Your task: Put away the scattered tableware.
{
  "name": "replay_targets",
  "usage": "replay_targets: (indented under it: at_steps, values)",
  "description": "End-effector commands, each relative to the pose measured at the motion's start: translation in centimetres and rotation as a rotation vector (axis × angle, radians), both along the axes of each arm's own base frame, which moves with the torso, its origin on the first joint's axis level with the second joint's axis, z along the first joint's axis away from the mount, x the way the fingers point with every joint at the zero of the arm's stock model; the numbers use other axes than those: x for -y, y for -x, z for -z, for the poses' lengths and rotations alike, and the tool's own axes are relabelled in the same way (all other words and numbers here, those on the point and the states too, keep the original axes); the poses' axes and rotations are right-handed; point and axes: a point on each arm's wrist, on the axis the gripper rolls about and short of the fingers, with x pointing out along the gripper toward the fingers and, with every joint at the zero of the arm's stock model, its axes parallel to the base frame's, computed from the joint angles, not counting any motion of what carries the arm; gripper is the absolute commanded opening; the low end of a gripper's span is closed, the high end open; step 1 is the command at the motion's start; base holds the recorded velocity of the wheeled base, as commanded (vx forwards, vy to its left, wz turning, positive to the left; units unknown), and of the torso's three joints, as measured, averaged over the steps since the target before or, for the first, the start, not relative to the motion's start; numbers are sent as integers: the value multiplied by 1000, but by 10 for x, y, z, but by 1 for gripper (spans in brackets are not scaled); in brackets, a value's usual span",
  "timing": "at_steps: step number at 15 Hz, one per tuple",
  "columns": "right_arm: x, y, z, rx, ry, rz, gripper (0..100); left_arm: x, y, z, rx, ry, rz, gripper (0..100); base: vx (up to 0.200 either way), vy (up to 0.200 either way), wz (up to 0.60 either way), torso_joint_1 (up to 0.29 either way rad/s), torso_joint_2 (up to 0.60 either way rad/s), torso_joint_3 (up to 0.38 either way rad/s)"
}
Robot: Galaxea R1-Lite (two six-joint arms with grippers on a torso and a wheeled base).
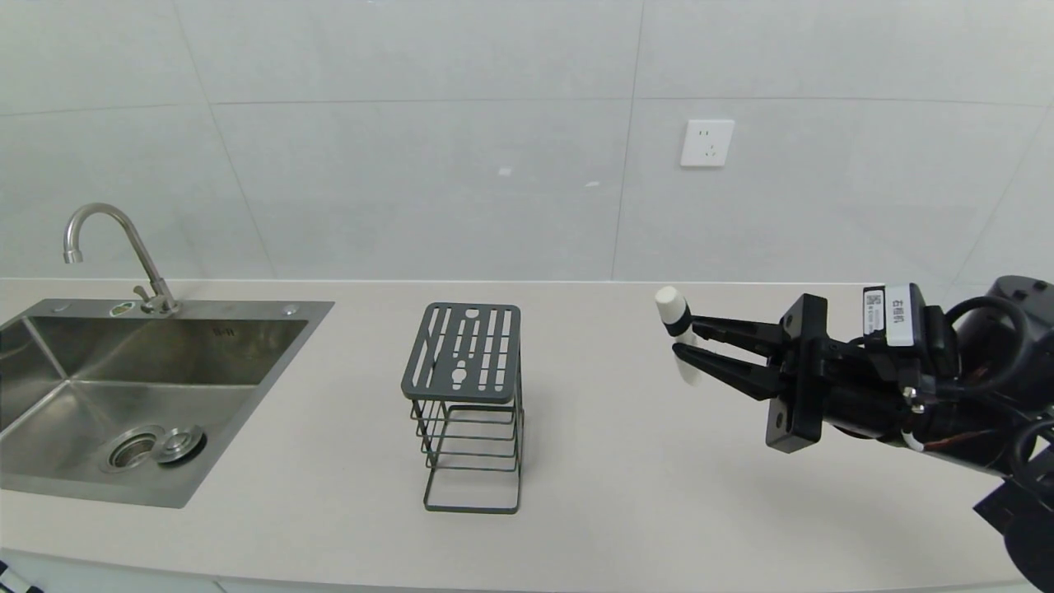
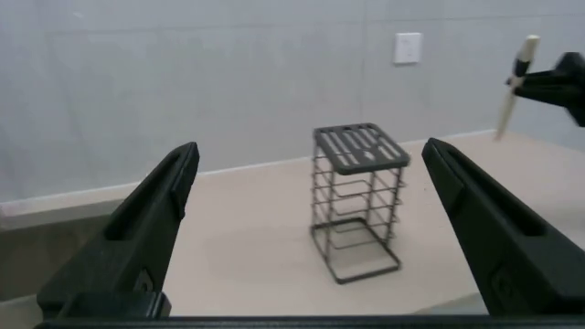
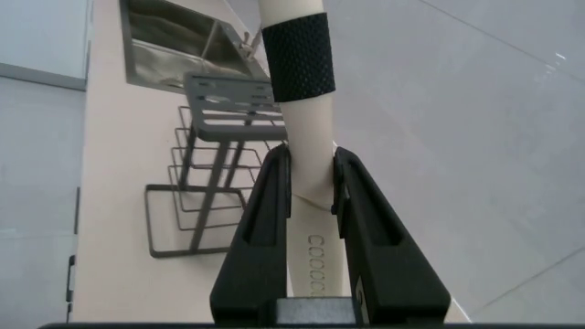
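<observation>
My right gripper (image 1: 683, 339) hovers above the right part of the counter, shut on a cream-white utensil handle with a black band (image 1: 669, 305) that stands roughly upright between its fingers. The wrist view shows the same handle (image 3: 311, 137) pinched just below its band by my right gripper (image 3: 311, 163); its lower end is hidden. A dark wire rack with a slotted top (image 1: 463, 354) stands at mid-counter, to the left of that gripper. My left gripper (image 2: 306, 155) is open and holds nothing, with the rack (image 2: 359, 151) ahead of it and the held handle (image 2: 505, 114) farther off.
A steel sink (image 1: 206, 309) with a curved faucet (image 1: 107, 239) is set into the counter's left end. A white wall socket (image 1: 706, 142) sits on the tiled wall behind. Bare counter lies between the rack and the right gripper.
</observation>
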Motion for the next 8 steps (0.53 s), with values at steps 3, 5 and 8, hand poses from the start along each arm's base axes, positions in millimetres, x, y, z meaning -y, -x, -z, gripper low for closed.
replay_targets:
  at_steps: [3, 5, 8]
  values:
    - [-3, 3, -2, 7, -3, -9, 0, 7, -48, -49, -125, -67, 281, 100, 0, 0, 0, 0, 0, 0]
    - [-3, 3, -3, 7, -5, -4, 0, 11, -74, -52, -118, -192, 291, 100, 0, 0, 0, 0, 0, 0]
    - [-3, 3, -2, 6, -6, -1, 0, 22, -105, -56, -89, -351, 364, 100, 0, 0, 0, 0, 0, 0]
